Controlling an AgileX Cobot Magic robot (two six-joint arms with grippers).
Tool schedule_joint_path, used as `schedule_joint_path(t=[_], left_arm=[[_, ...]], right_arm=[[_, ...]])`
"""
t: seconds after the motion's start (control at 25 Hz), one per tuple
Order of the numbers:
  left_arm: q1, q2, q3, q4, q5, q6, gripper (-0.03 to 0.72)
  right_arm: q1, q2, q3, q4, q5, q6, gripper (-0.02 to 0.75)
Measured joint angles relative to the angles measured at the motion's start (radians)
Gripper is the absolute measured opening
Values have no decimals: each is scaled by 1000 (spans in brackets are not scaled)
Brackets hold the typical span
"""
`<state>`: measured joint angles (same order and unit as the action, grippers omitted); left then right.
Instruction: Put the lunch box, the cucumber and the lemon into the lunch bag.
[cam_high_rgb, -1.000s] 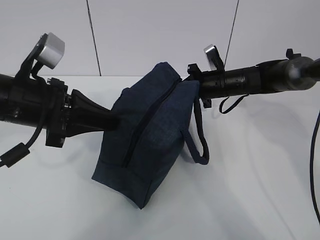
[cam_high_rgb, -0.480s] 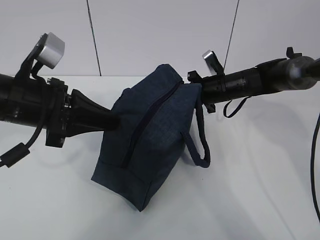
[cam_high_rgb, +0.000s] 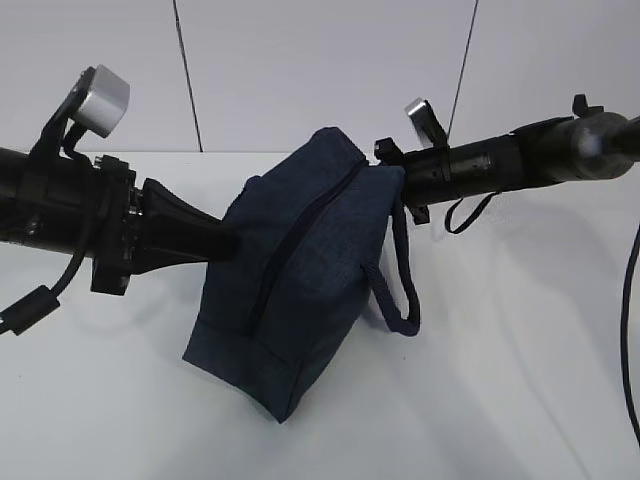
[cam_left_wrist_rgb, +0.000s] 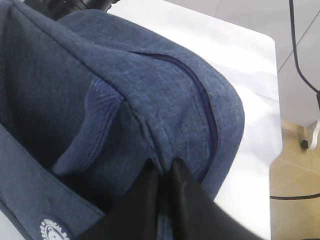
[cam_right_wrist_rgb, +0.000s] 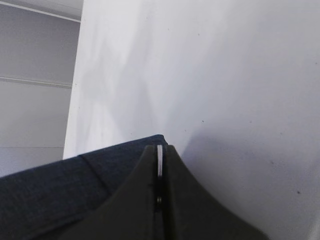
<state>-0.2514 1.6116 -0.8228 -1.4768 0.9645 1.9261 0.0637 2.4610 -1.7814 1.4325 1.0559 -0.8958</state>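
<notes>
White table (cam_high_rgb: 480, 380); lunch bag (cam_high_rgb: 290, 290) zipped, pinched both ends.

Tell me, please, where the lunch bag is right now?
In the exterior view the lunch bag sits mid-table, tilted, between both arms: the left gripper pinches its left side and the right gripper grips its top right end.

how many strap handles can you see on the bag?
2. One strap handle hangs in a loop on the right side of the lunch bag. A second one lies against the bag's side in the left wrist view. Others may be hidden.
</notes>
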Motion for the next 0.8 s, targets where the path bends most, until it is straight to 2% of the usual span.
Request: schedule_joint_path(t=[0.08,0.16,0.24,0.32,0.4,0.48,0.56,0.68,0.8], left_arm=[[0,0,0,0,0,0,12],[0,0,0,0,0,0,12],[0,0,0,0,0,0,12],[0,0,0,0,0,0,12],[0,0,0,-9,0,0,18],[0,0,0,-29,-4,-7,52],[0,0,0,-49,-4,-13,125],[-2,0,0,-65,-4,-32,348],[-2,0,0,-65,-14,-78,524]], right_arm=[[0,0,0,10,0,-1,85],[-3,0,0,16,0,-2,200],[-3,0,0,25,0,-2,351],[-8,0,0,39,0,-2,456],[-18,0,0,55,0,-2,511],[-38,0,0,65,17,-2,530],[-60,-2,0,68,38,-2,537],[-88,-20,0,50,50,-2,540],[-105,-48,0,40,61,-2,540]])
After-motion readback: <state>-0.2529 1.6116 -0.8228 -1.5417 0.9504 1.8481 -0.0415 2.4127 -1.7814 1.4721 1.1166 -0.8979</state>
